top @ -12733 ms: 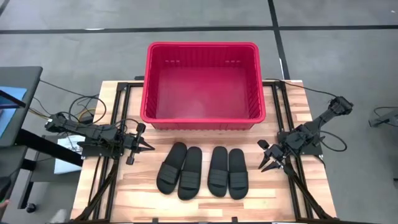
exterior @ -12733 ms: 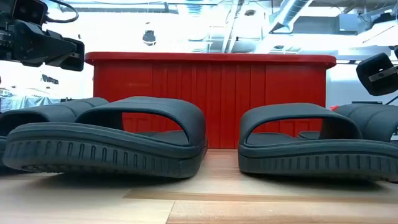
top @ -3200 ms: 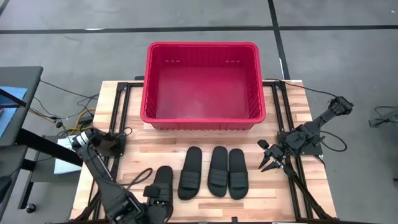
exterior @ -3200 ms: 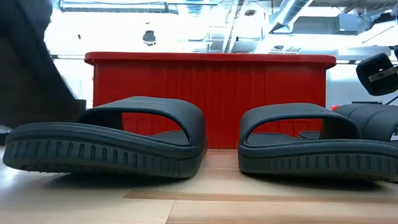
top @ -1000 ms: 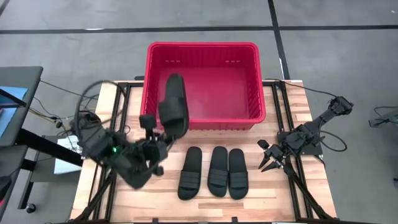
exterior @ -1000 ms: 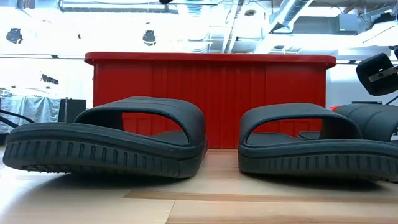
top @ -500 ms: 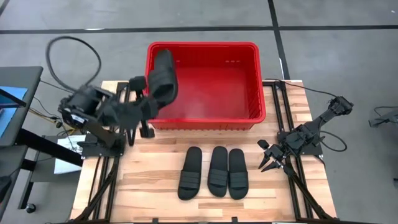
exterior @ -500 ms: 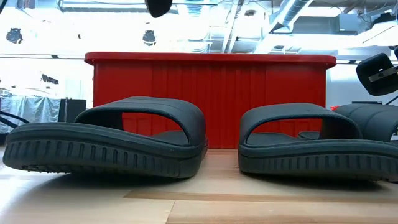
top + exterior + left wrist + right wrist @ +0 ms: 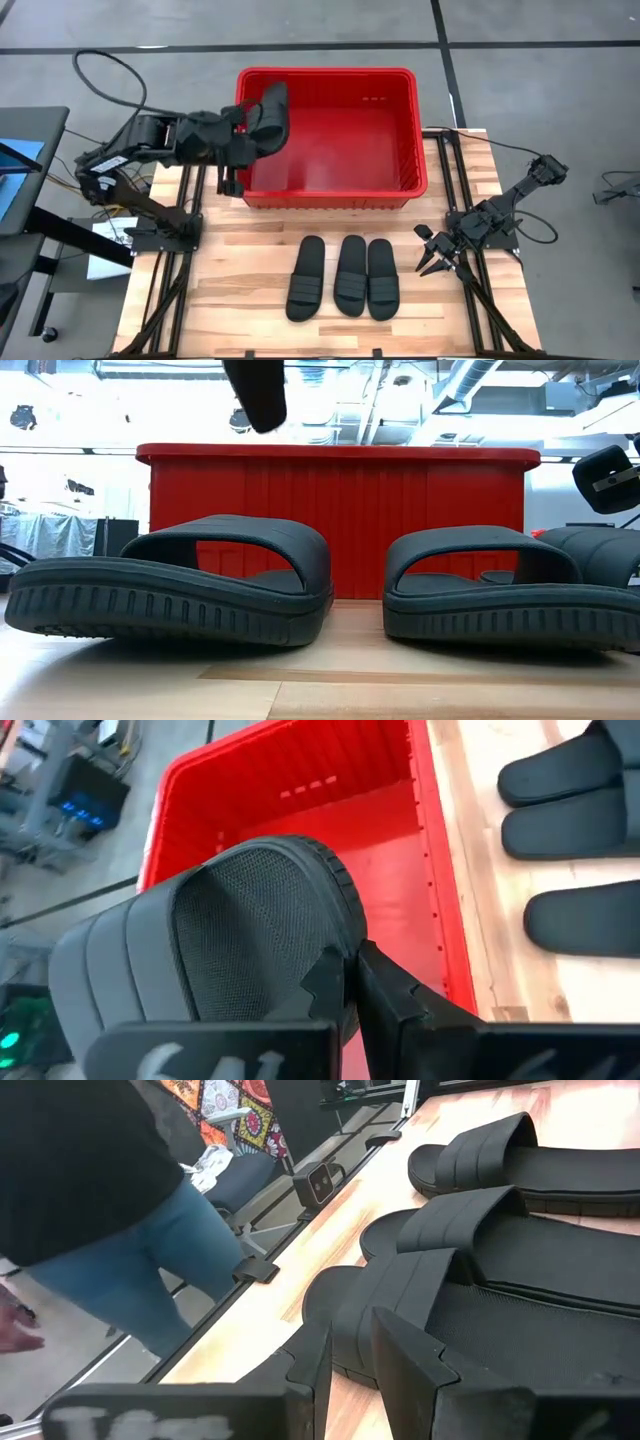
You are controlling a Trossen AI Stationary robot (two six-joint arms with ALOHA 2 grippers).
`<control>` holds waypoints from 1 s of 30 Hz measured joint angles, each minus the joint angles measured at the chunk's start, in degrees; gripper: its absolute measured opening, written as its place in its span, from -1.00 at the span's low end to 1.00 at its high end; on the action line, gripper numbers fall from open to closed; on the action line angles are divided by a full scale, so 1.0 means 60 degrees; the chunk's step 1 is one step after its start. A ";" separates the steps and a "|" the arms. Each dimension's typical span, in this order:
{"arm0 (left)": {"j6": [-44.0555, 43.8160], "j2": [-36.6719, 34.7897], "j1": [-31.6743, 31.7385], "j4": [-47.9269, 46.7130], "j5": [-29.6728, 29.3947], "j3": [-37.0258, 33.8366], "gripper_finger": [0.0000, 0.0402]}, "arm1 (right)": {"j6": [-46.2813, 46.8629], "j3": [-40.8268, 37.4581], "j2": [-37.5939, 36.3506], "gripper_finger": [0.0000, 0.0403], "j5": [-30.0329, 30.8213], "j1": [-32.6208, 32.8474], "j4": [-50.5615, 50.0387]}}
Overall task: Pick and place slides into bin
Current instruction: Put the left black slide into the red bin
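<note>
Left hand (image 9: 243, 140) is clamped on one of the slides (image 9: 269, 118), carrying it in the air above the left side of the bin (image 9: 400, 80). The left wrist view shows the fingers (image 9: 395, 990) pinching the sole edge of that carried slide (image 9: 265, 925), with the red bin floor (image 9: 380, 870) beyond it. In the low view the slide's end (image 9: 256, 392) hangs above the bin's rim line.

Near to far on the worktop (image 9: 220, 290):
- Three slides lie side by side near the front edge: left (image 9: 305, 277), middle (image 9: 349, 274), right (image 9: 382, 278). All flat, straps up, close to or touching one another.
- Right hand (image 9: 435, 262) hovers low over the worktop just right of that row, jaws only partly apart, nothing between them. Its wrist view looks across the three slides (image 9: 470, 1210); a person (image 9: 110, 1200) stands beyond the worktop edge.
- Bin sits at the far side, centred. No slide lies inside it yet.

Step in hand, as I judge it: transport of the first slide, at the point of drop-off. The next move calls for carrying the slide clear of the left wall toward the bin's middle, then opening the fingers to release. Three picks would be left after that.
</note>
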 joint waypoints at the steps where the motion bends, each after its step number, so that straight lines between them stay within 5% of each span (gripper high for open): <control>1: 0.0213 -0.0219 0.0336 0.0278 0.0327 -0.0426 -1.00 | 0.0003 0.0000 -0.0003 -0.67 -0.0004 0.0003 0.0000; 13: 0.1944 -0.1086 0.3102 0.1855 0.2815 -0.3618 -1.00 | 0.0003 0.0000 0.0000 -0.67 -0.0001 0.0003 0.0000; 30: 0.3463 0.0300 0.4530 0.2606 0.3297 -0.5218 -1.00 | 0.0003 0.0000 -0.0002 -0.67 0.0000 0.0000 0.0000</control>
